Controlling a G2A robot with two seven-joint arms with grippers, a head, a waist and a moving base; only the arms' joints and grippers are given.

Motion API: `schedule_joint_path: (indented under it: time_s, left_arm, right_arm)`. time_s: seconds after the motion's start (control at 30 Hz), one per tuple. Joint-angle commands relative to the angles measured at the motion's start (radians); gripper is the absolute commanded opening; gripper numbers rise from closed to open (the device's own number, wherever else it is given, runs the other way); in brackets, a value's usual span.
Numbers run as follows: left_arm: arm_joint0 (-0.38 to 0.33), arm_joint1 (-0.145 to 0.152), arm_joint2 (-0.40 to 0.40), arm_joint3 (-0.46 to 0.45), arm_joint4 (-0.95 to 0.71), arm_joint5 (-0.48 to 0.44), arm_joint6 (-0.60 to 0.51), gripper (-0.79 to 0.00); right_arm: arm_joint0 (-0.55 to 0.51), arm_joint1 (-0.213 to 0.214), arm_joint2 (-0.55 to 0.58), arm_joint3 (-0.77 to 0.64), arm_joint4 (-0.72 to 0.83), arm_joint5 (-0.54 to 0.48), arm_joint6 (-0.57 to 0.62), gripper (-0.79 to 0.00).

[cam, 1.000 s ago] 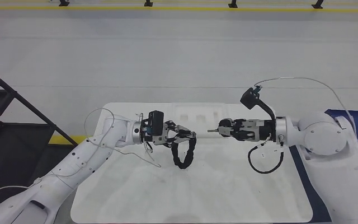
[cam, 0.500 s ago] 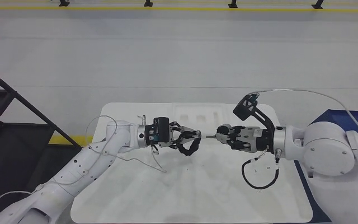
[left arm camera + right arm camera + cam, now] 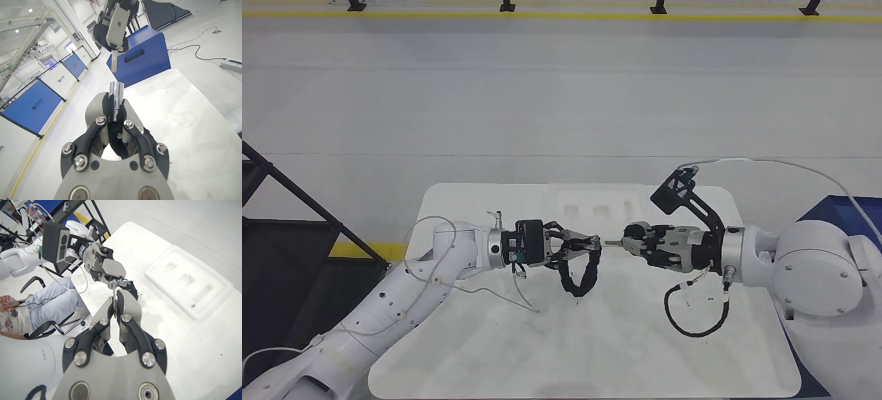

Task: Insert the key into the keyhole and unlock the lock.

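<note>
your left gripper (image 3: 577,243) is clamped tight on the lock (image 3: 587,243), whose chrome end pokes out past the fingertips with the keyhole (image 3: 112,285) facing the key. the black cable loop (image 3: 582,272) hangs below the lock. just right of the lock, a small gap away, the key (image 3: 613,241) points tip-first at it, roughly in line. further right, your right gripper (image 3: 630,240) pinches the key's flat head, jaws narrow around it. handling, as a guess: the key is thin, stiff and light, and likely to pivot in the pads if the tip catches the lock's rim, so that flat-head hold looks right. the lock's chrome looks polished and probably slippery, and the loop could swing. under the lock is the white table (image 3: 592,340). behind the lock lies a white foam tray (image 3: 217,279) with three pockets. beyond the lock are pale floor, a yellow line (image 3: 562,14), a blue cabinet (image 3: 138,62) and blue barrier panels (image 3: 37,106).
</note>
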Motion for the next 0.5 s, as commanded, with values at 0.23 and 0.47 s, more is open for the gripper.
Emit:
schedule_joint_path:
  time_s: [0.23, 0.47]
  left_arm:
    - [0.002, -0.014, -0.004, 0.02, 0.026, 0.022, 0.022, -0.785]
    - [0.003, -0.022, -0.01, 0.03, 0.036, 0.013, 0.027, -0.785]
  right_arm:
    - [0.014, 0.001, -0.034, 0.0, -0.013, 0.022, -0.005, -0.785]
    - [0.027, 0.001, -0.062, 0.028, -0.021, 0.028, -0.013, -0.785]
